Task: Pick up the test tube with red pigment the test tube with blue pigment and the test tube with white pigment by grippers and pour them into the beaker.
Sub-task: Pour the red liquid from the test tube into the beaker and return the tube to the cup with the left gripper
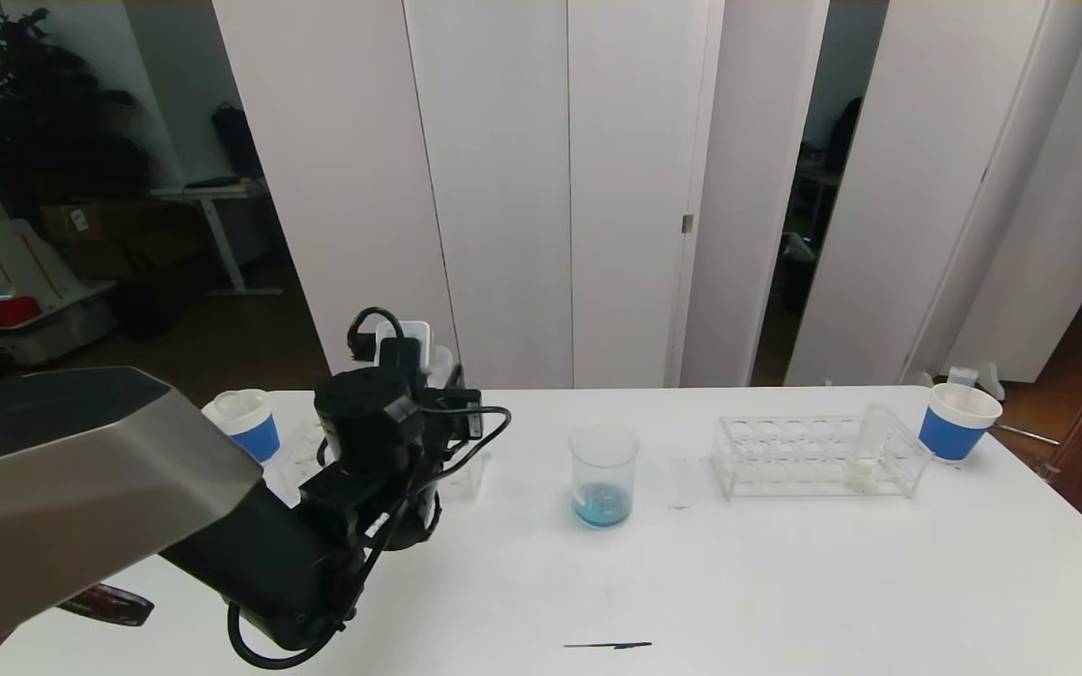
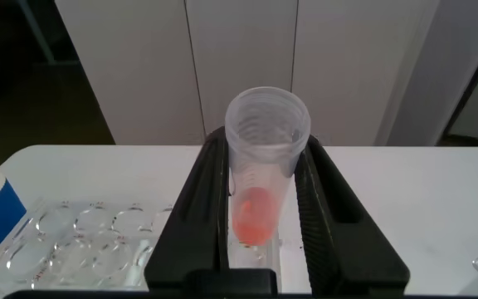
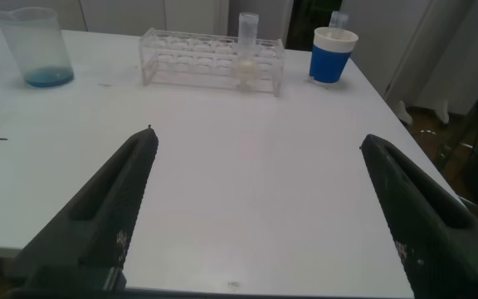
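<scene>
My left gripper [image 1: 433, 376] is shut on a clear test tube with red pigment [image 2: 262, 158] and holds it upright at the end of the left clear rack [image 2: 81, 245]. The orange-red liquid sits at the tube's bottom. The beaker [image 1: 604, 474] stands mid-table, right of this gripper, with turquoise-blue liquid in its base; it also shows in the right wrist view [image 3: 36, 46]. The test tube with white pigment [image 1: 865, 451] stands in the right rack [image 1: 818, 457]. No test tube with blue pigment is in view. My right gripper [image 3: 256, 145] is open and empty above the table's near right part.
One blue paper cup [image 1: 245, 424] stands left of the left rack. Another blue cup [image 1: 957, 421] stands right of the right rack. A thin dark mark [image 1: 607, 645] lies near the table's front edge. White panels stand behind the table.
</scene>
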You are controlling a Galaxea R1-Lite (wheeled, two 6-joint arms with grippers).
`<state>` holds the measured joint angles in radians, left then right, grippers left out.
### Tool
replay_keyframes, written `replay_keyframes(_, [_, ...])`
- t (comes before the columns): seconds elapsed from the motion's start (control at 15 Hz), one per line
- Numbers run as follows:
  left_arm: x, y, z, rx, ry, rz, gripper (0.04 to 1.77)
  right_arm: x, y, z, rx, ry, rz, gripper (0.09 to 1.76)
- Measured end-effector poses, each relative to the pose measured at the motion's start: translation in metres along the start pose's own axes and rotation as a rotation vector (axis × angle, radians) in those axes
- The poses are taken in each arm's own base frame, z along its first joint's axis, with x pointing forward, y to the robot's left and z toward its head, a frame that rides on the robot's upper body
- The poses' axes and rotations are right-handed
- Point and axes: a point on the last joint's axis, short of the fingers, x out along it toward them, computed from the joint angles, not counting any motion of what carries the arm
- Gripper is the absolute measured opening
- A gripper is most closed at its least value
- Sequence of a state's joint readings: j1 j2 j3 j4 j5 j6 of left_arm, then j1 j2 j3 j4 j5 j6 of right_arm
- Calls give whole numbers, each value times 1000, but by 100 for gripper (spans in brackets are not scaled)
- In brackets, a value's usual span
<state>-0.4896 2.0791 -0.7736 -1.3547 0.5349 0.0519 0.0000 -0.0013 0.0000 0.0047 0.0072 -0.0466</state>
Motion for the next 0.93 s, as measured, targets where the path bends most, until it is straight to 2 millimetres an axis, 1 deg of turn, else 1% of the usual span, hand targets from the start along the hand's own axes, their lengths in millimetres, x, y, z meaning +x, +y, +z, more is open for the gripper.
replay_keyframes(0.07, [-3, -1, 10, -2, -18, -29, 57, 0, 0, 0, 0, 0, 0, 175])
replay_keyframes(0.2, [-12, -2, 29, -6, -46, -145, 57, 0, 0, 0, 0, 0, 0, 175])
replay_keyframes(0.53, [-41, 7, 74, -3, -87, -496, 57, 0, 0, 0, 0, 0, 0, 175])
replay_keyframes(0.73, [-50, 12, 88, 0, -110, -618, 57, 0, 0, 0, -1, 0, 0, 175])
replay_keyframes(0.8, [-50, 13, 89, 14, -120, -654, 57, 0, 0, 0, 0, 0, 0, 175])
replay_keyframes(0.93, [-43, 13, 88, 78, -149, -698, 57, 0, 0, 0, 0, 0, 0, 175])
